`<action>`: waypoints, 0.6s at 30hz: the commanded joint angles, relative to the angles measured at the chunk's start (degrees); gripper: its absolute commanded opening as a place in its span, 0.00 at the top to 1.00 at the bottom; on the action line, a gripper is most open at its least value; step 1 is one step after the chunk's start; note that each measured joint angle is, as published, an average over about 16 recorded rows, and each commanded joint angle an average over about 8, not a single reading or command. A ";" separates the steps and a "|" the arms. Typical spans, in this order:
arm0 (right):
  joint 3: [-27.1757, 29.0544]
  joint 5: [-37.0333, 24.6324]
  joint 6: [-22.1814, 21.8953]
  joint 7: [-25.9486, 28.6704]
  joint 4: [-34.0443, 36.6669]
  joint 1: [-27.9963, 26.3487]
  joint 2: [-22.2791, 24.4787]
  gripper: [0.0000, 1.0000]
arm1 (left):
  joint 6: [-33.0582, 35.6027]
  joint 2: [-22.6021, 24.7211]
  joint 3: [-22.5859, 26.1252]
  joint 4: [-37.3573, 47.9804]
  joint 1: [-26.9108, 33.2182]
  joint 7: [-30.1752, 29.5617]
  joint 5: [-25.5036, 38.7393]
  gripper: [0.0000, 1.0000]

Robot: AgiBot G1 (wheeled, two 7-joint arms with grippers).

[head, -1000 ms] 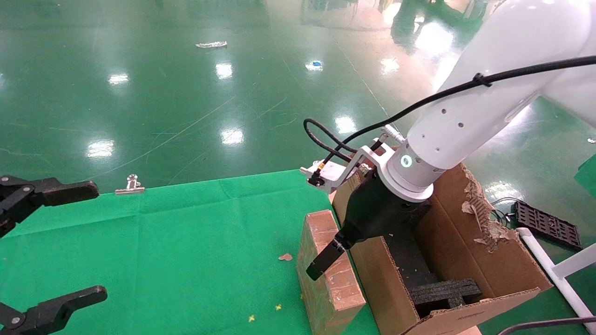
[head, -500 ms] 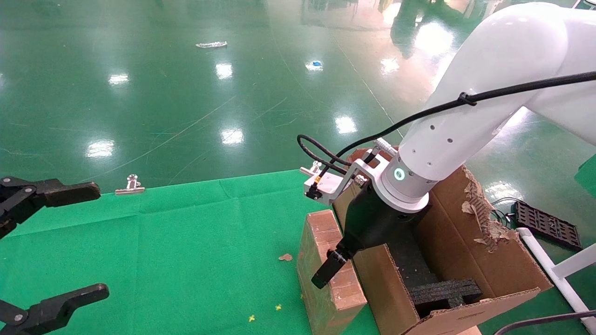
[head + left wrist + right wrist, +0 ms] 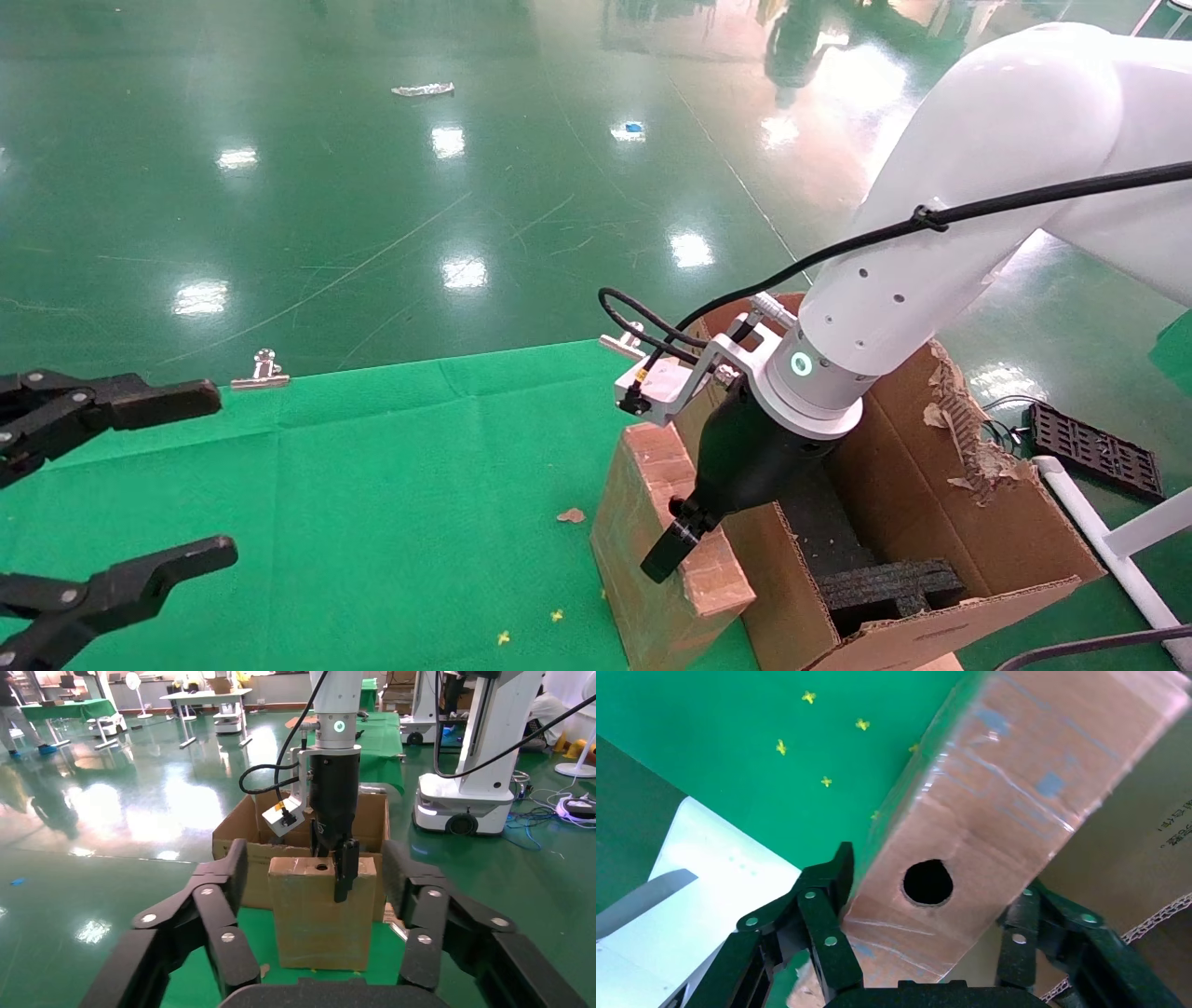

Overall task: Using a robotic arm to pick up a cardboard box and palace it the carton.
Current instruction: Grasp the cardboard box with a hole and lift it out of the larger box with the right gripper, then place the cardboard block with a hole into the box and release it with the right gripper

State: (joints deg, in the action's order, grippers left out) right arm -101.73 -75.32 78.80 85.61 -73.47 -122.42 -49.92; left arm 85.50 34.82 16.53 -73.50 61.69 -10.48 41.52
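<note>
— Cardboard box (image 3: pixel 666 536) first: where does it stand?

— On edge on the green cloth (image 3: pixel 372 485), at about 9 o'clock of the carton (image 3: pixel 931 522) and just beside its wall, tilted a little.

— And the robotic arm?

— Its right gripper (image 3: pixel 933 903) straddles the narrow taped top edge, one finger on each broad face, closing on the box around the round hole.

— Which step, then?

— The pick, I judge: grasp being made, box not yet over the carton.

— Next?

— Lift clear of the ragged wall, swing toward 3 o'clock, then lower between the black foam inserts (image 3: pixel 885 587).

— The other arm?

— Left gripper (image 3: pixel 140 489) hangs idle at 9 o'clock, fingers spread wide, holding nothing.
</note>
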 commanded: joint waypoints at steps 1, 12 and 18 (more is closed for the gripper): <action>-0.14 -0.15 0.08 0.09 0.10 0.09 0.00 1.00 | 0.00 0.00 0.01 0.00 0.00 0.00 -0.01 1.00; 6.81 4.54 -4.94 -11.19 1.57 -5.01 8.12 1.00 | -0.02 -0.02 0.05 0.00 0.01 0.02 -0.03 1.00; 12.08 5.56 -7.85 -19.98 6.37 -11.11 14.15 1.00 | -0.03 -0.03 0.07 0.00 0.02 0.04 -0.05 1.00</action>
State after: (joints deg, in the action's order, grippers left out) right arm -90.69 -70.91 71.70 66.89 -66.75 -133.06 -36.32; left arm 85.47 34.79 16.60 -73.50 61.70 -10.44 41.47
